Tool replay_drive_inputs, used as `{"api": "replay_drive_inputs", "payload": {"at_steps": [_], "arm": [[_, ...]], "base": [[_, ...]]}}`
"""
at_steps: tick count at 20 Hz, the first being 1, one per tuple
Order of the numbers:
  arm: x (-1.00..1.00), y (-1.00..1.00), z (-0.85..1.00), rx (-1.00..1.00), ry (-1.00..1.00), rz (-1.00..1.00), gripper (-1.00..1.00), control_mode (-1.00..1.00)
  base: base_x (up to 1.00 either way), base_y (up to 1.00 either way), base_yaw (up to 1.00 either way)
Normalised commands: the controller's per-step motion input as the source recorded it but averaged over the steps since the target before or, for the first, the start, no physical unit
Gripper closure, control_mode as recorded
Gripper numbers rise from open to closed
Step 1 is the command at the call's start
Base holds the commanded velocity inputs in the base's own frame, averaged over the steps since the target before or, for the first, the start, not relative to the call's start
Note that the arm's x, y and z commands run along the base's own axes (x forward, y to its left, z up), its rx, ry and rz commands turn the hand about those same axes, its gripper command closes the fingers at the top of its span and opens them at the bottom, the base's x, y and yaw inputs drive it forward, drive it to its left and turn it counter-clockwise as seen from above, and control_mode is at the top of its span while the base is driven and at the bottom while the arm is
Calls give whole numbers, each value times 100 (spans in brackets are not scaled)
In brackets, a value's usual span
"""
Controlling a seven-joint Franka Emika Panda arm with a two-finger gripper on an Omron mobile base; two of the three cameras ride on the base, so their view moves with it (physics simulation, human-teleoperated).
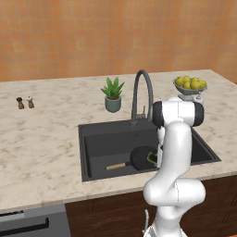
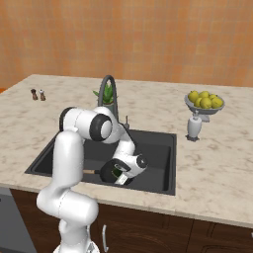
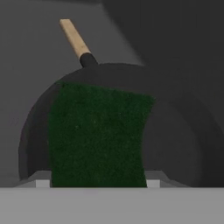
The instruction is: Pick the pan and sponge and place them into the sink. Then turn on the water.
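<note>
Gripper (image 2: pixel 116 174) down inside the sink (image 1: pixel 92 152), clamped on the sponge (image 3: pixel 98 135), whose dark green face sits between the finger tips in the hand view. Sponge held right above the pan (image 3: pixel 175 135), over its round black bowl; cannot tell whether touching the pan's floor. Pan lying on the sink bottom in the near part of the basin, slim wooden handle (image 1: pixel 116 166) pointing left across the dark floor. Seen from the left base view, a sliver of green (image 1: pixel 152 159) beside the arm at the pan's right edge. Tall arched faucet (image 1: pixel 141 95) at the far rim of the sink. Further out on the marble counter (image 1: pixel 41 148): potted plant (image 1: pixel 113 94) just left of the faucet, bowl of lemons (image 2: pixel 204 103) far right, a white dispenser (image 2: pixel 194 127) near it, two small shakers (image 1: pixel 25 102) far left.
</note>
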Motion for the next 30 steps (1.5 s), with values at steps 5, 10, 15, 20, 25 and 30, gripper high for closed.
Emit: {"api": "replay_drive_inputs", "payload": {"at_steps": [5,10,15,20,25,30], "arm": [[31,0,-4,0,-7,0,100,-100],[41,0,-13,0,-1,0,100,-100],[46,-1,-19,1,-1,1,100,-100],[27,-14,-17,3,-2,6,-100,-100],[0,-26,4,12,-13,7,-100,-100],[0,-2,14,7,-6,3,-100,-100]], "base": [[0,0,0],[0,0,0],[0,0,0],[0,0,0],[0,0,0],[0,0,0]]}}
